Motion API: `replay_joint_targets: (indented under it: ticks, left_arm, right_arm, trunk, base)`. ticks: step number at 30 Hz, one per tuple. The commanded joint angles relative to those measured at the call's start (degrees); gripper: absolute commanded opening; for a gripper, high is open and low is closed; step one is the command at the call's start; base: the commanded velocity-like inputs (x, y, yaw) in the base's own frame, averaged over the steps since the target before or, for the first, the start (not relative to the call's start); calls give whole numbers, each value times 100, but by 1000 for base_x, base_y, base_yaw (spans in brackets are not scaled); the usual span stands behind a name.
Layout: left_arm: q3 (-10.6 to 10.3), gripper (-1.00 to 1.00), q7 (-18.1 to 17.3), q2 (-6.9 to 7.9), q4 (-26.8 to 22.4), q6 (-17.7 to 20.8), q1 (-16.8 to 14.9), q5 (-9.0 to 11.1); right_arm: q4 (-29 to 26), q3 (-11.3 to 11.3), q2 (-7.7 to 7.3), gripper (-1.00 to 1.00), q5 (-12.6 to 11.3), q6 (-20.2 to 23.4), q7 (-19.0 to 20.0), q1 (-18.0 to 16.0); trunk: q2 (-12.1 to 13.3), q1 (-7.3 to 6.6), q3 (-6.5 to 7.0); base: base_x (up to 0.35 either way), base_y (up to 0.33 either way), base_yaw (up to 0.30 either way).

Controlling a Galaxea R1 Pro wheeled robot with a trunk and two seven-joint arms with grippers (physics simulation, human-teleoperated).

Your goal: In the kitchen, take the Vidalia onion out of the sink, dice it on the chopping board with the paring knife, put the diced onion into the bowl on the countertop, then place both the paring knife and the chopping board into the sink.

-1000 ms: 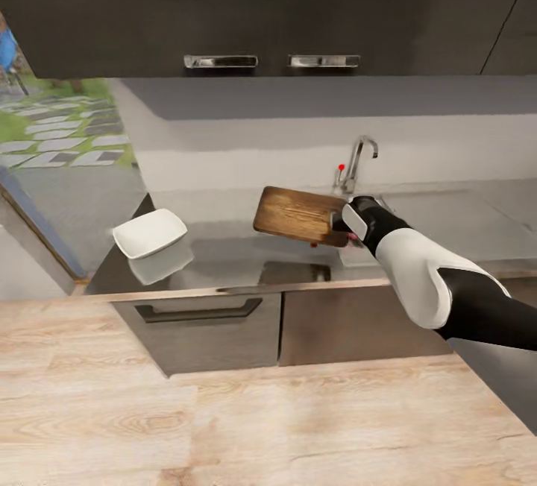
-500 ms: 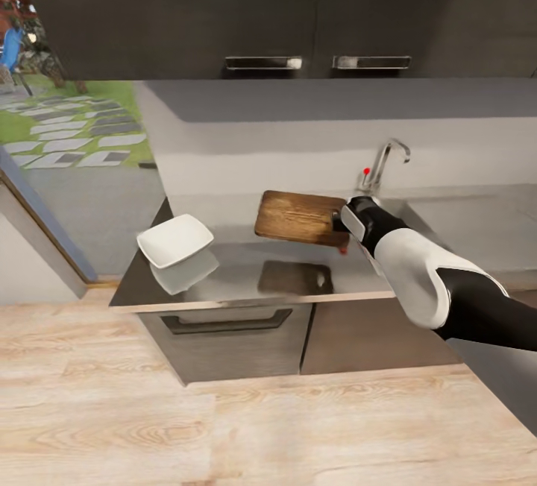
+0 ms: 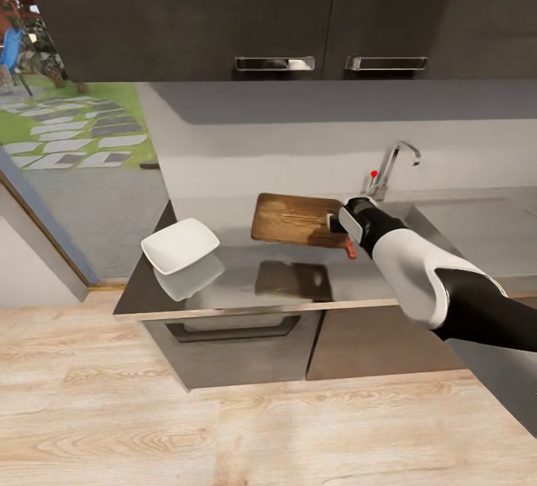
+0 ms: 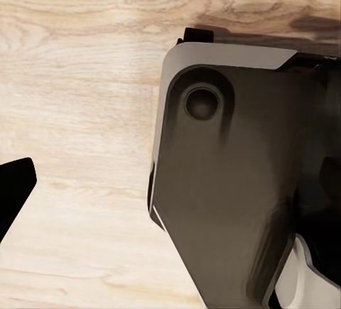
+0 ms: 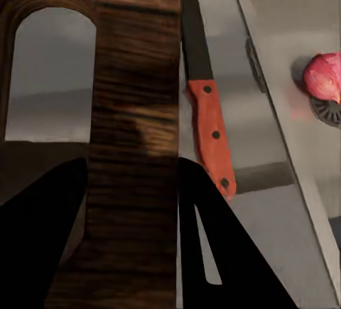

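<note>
Right tool (image 3: 337,222) clenches the handle end of the chopping board (image 3: 294,219), lifted mid-frame over the counter (image 3: 246,281). Paring knife (image 5: 206,106) lies below its edge, the Vidalia onion (image 5: 323,76) in the sink (image 5: 312,46). Left tool's state cannot be told.

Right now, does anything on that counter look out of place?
Yes: the wooden board isn't lying flat. The right hand holds it by one end, lifted above the counter. The onion sits in the sink, uncut.
</note>
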Motion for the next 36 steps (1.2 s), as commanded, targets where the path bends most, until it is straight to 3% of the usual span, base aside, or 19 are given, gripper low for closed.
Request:
replay_joint_targets:
  ticks: [1,2,3,8,24,36]
  left_arm:
    - [-48,100,3,-4,13,-11,-7,45]
    - [-48,100,2,-7,13,-11,-7,45]
    - [-49,100,3,-8,13,-11,-7,45]
    - [-49,100,4,-8,13,-11,-7,45]
    - [-47,100,4,-7,13,-11,-7,45]
    - [-47,100,4,0,13,-11,-7,45]
  right_arm:
    - [-1,-95,9,-100,195,37,120,-7]
    - [26,-95,19,-100,613,40,394,-7]
    - [29,-95,19,-100,737,41,444,-7]
    - [34,-95,19,-100,931,41,632,-7]
    - [297,-99,-2,-100,989,10,1056,-7]
    - [314,-103,-4,-100,992,83,1054,-7]
  trunk:
    - [-11,3,-9]
    - [-11,3,-9]
    - [-11,3,-9]
    - [-11,3,-9]
    - [-11,3,-9]
    - [-11,3,-9]
  base:
    - [0,0,0]
    - [0,0,0]
    - [0,0,0]
    - [0,0,0]
    - [0,0,0]
    - [0,0,0]
